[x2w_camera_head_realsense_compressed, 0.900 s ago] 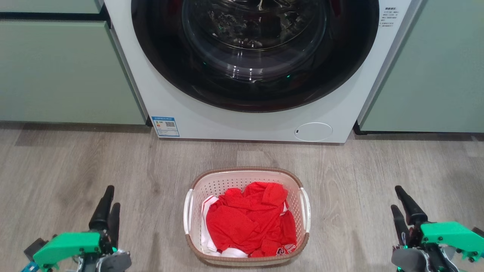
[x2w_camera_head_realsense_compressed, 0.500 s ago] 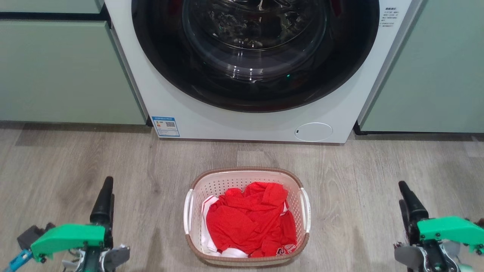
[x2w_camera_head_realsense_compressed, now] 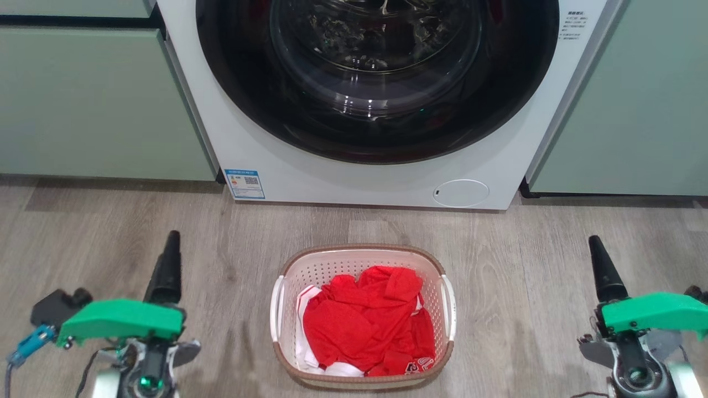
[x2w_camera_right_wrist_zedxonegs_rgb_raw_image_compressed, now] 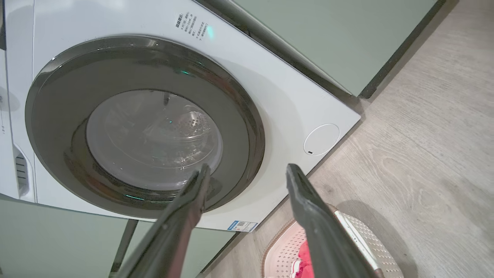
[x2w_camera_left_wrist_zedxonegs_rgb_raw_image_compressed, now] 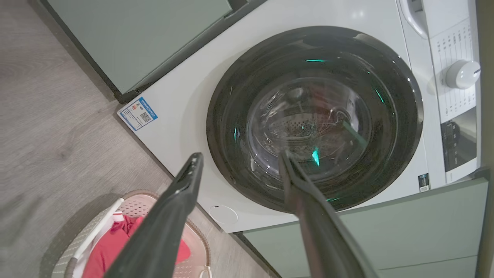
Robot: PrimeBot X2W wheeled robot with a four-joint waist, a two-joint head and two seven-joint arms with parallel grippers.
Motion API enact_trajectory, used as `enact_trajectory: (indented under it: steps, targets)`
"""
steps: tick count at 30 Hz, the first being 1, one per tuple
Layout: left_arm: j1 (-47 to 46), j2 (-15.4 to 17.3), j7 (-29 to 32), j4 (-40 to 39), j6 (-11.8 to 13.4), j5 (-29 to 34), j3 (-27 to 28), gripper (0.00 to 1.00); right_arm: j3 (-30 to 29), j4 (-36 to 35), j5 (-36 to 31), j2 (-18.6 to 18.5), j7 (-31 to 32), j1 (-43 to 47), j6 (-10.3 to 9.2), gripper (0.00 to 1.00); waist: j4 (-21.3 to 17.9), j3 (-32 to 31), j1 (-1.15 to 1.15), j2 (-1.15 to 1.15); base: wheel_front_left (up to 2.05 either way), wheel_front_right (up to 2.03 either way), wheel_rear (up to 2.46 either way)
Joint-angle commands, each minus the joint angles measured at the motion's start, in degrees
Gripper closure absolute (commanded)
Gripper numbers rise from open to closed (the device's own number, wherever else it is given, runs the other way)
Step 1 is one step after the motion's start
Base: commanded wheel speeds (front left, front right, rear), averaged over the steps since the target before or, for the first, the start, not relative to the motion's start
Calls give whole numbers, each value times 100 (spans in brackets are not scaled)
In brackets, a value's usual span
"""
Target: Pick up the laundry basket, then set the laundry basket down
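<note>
Laundry basket (x2w_camera_head_realsense_compressed: 362, 247) rests on floor (x2w_camera_head_realsense_compressed: 110, 232) before washing machine (x2w_camera_head_realsense_compressed: 343, 182), red clothing (x2w_camera_head_realsense_compressed: 365, 326) inside. Left gripper (x2w_camera_left_wrist_zedxonegs_rgb_raw_image_compressed: 241, 156) and right gripper (x2w_camera_right_wrist_zedxonegs_rgb_raw_image_compressed: 249, 168) flank it, well apart, fingers spread, grasping nothing.

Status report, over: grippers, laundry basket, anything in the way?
Left gripper open, empty. Right gripper open, empty. Laundry basket on floor before washing machine, red clothes inside, untouched. Nothing seen blocking its handles.

The washing machine (x2w_camera_head_realsense_compressed: 376, 182) is cut off by the top edge of the head view, and the print on its blue sticker (x2w_camera_head_realsense_compressed: 244, 184) is too small to read. The floor of the laundry basket (x2w_camera_head_realsense_compressed: 332, 268) is hidden under red clothes (x2w_camera_head_realsense_compressed: 365, 326). At the lower left of the left wrist view, the basket runs off the bottom edge, partly behind a finger of the left gripper (x2w_camera_left_wrist_zedxonegs_rgb_raw_image_compressed: 240, 154).
</note>
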Motion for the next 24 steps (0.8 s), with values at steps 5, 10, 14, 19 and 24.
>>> enact_trajectory:
  steps: [5, 10, 14, 19, 24]
  targets:
    - [-374, 150, -131, -365, 184, 663, -180, 0, 133, -350, -615, -55, -142, -313, 13, 0, 2, -7, 0, 0, 0, 0, 0]
    - [-441, 403, -215, -529, 540, 1249, -525, 0, 198, -436, -1042, -57, -226, -351, 15, 0, -21, -7, 0, 0, 0, 0, 0]
    - [-504, 625, -283, -566, 845, 1603, -836, 0, 276, -543, -1491, -59, -293, -365, 16, 0, -43, -16, 0, 0, 0, 0, 0]
    - [-600, 852, -367, -480, 1162, 1954, -1236, 0, 393, -619, -2006, -62, -377, -367, 17, 0, -70, -36, 0, 0, 0, 0, 0]
    - [-643, 908, -450, -225, 1276, 2009, -1486, 0, 525, -517, -2453, -65, -461, -350, 19, 0, -89, -58, 0, 0, 0, 0, 0]
